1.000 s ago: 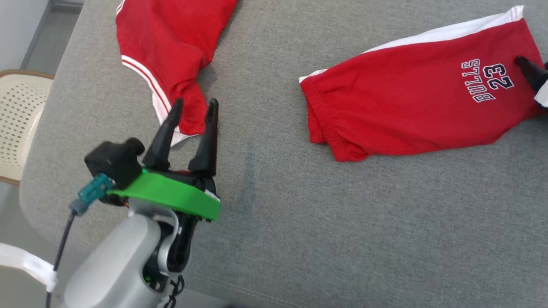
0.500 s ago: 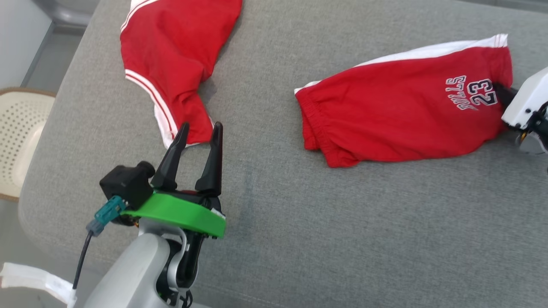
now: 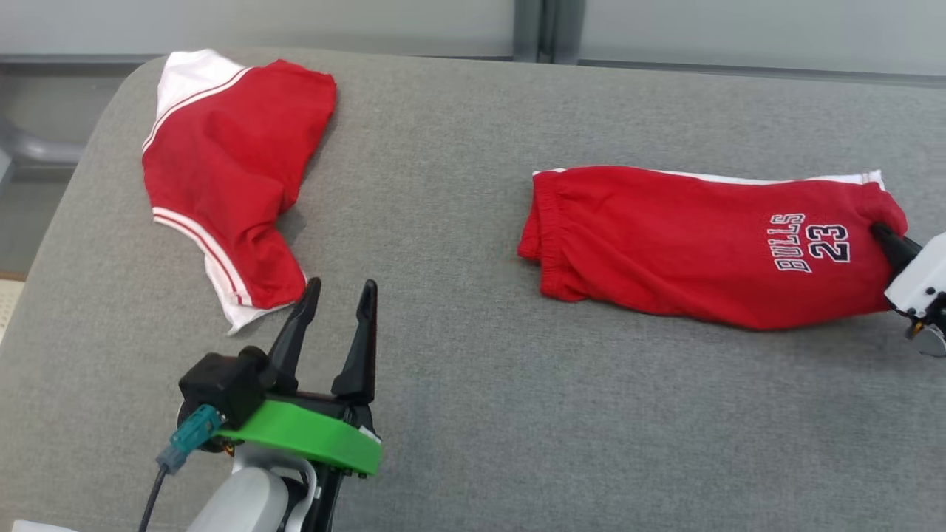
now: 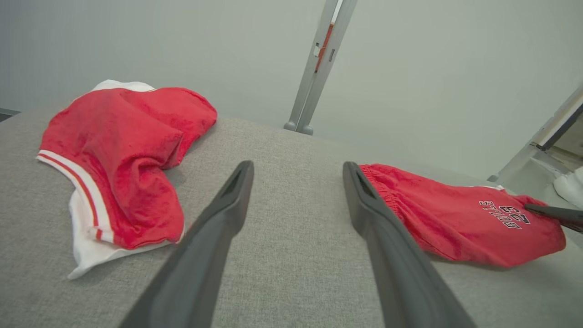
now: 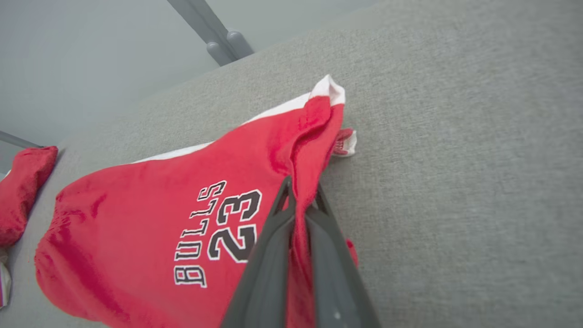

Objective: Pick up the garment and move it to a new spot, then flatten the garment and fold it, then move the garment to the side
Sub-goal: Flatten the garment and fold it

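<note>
The garment [image 3: 665, 244], red with black "BULLS 23" lettering and a white strip along its far edge, lies crumpled on the right of the grey cushion. My right gripper [image 3: 883, 236] is shut on its right edge beside the number. In the right wrist view the fingers [image 5: 273, 246] pinch a raised fold of the red cloth [image 5: 136, 218]. My left gripper [image 3: 340, 284] stands open at the lower left, empty, with its tips just short of the other red piece. The left wrist view shows the garment [image 4: 455, 218] to the right of the open left gripper [image 4: 296, 166].
The other red piece [image 3: 222, 170], with white striped trim and no lettering, lies bunched at the far left, also seen as the other red piece [image 4: 123, 136]. The grey cushion [image 3: 517, 414] stretches wide between and in front of both. A metal post [image 3: 543, 29] stands behind the back edge.
The head camera has swung, so the whole picture has shifted and the back edge now shows. My right gripper has shut on the garment's edge; the left stays open.
</note>
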Robot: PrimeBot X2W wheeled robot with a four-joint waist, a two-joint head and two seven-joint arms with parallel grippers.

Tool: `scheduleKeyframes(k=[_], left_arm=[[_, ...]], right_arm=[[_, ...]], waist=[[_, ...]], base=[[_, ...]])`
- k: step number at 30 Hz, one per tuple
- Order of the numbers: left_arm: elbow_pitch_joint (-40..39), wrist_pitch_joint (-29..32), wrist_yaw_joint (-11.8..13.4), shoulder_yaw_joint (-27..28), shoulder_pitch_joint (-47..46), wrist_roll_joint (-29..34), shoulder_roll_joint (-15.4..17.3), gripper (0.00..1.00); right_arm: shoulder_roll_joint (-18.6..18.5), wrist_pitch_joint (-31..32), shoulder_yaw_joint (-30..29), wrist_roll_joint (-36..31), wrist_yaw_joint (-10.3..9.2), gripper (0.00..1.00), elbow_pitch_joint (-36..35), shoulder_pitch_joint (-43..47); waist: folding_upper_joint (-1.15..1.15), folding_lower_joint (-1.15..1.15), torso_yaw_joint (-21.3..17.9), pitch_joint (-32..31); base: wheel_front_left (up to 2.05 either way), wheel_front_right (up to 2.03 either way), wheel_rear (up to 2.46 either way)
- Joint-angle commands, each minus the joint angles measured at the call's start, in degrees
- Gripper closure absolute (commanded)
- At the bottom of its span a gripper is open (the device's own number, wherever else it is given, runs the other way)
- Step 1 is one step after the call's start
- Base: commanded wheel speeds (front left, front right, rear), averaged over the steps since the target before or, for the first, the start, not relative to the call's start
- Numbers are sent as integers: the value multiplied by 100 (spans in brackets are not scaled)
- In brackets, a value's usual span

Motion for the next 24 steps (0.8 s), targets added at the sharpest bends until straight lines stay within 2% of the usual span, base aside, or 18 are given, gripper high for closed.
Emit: scheduleKeyframes(k=[1, 7, 12, 18, 20, 24], left_arm=[[-72, -17, -45, -5, 175, 135, 20, 0], [-365, -11, -103, 198, 470, 762, -52, 0], [-313, -11, -197, 301, 580, 1116, -211, 0], [-166, -10, -392, 364, 620, 1290, -511, 0], [-61, -10, -522, 349, 600, 1382, -657, 0], [78, -10, -630, 407, 580, 1482, -809, 0]], right_arm=[[-73, -133, -27, 23, -2, 100, -38, 176], [-288, -645, -20, -180, -2, 100, -202, 388], [-225, -768, 153, -543, -2, 100, -321, 61], [333, -476, 554, -1053, -2, 100, -200, -492], [776, -153, 720, -1121, -2, 100, 60, -676], [1226, 205, 931, -1278, -2, 100, 552, -917]], waist=[[0, 0, -363, -320], [0, 0, -366, -390], [0, 0, -268, -500], [0, 0, 39, -521], [0, 0, 256, -522], [0, 0, 499, -469]], base=[[0, 0, 0], [0, 0, 0], [0, 0, 0], [0, 0, 0], [0, 0, 0], [0, 0, 0]])
